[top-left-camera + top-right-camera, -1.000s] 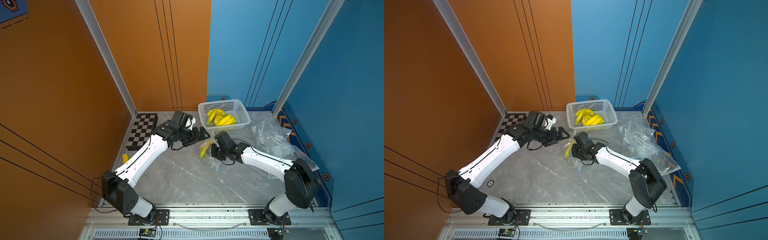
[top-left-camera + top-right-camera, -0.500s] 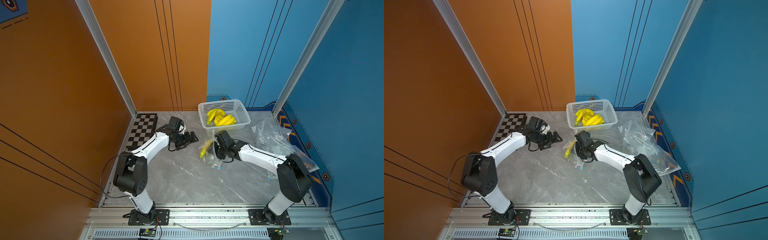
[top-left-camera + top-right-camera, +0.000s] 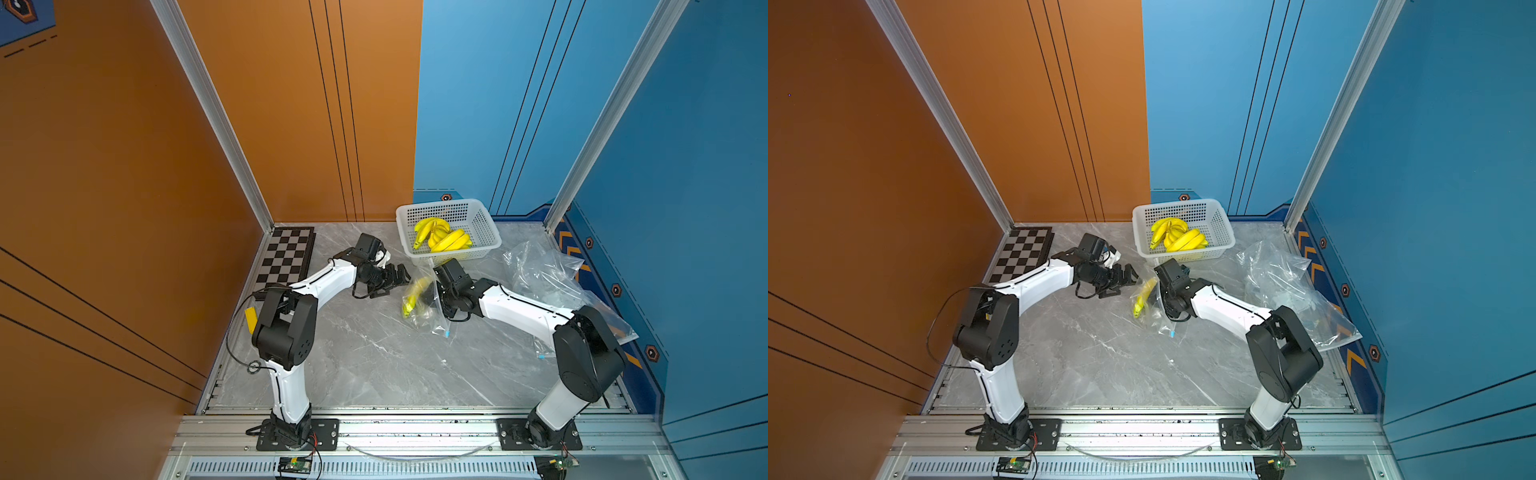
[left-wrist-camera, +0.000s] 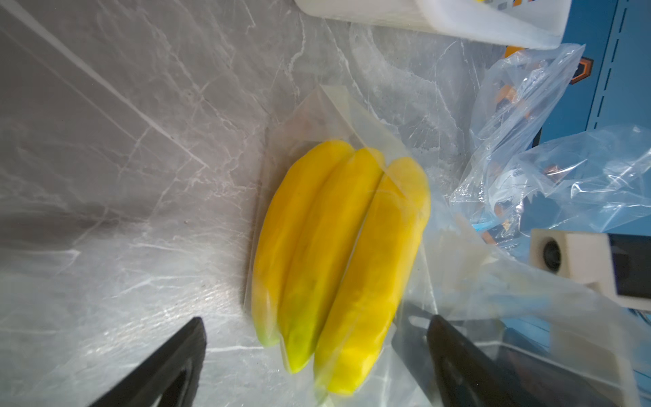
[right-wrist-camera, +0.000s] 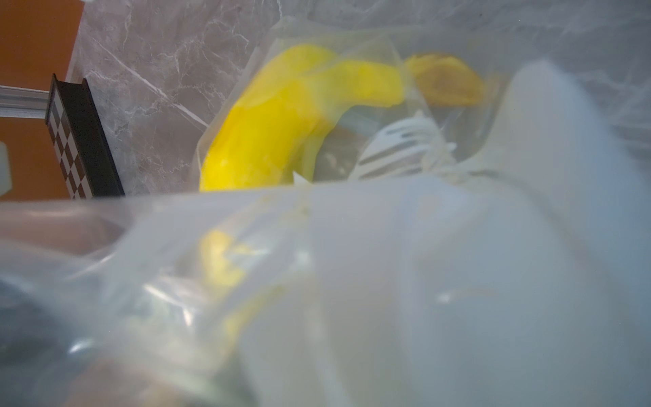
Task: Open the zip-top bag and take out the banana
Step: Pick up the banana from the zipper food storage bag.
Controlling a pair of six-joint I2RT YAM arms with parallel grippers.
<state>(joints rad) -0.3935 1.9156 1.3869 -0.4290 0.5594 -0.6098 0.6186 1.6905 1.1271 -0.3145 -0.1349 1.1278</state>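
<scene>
Left gripper (image 4: 313, 324): fingers spread wide, nothing held, set either side of banana (image 4: 338, 253), which is enclosed in zip-top bag (image 3: 436, 318) on table (image 3: 374, 353). Right gripper (image 3: 433, 291): masked by bag film, grip undetermined. Basket (image 3: 486, 216) is placed just behind; crumpled bags (image 3: 540, 274) beside.

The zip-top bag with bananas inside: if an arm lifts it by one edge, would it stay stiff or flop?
Probably floppy: the zip-top bag is thin, creased clear film draped around the bananas. Likely to hang and swing, since the fruit bulks at one end. The glossy film might slide easily on the smooth table.
</scene>
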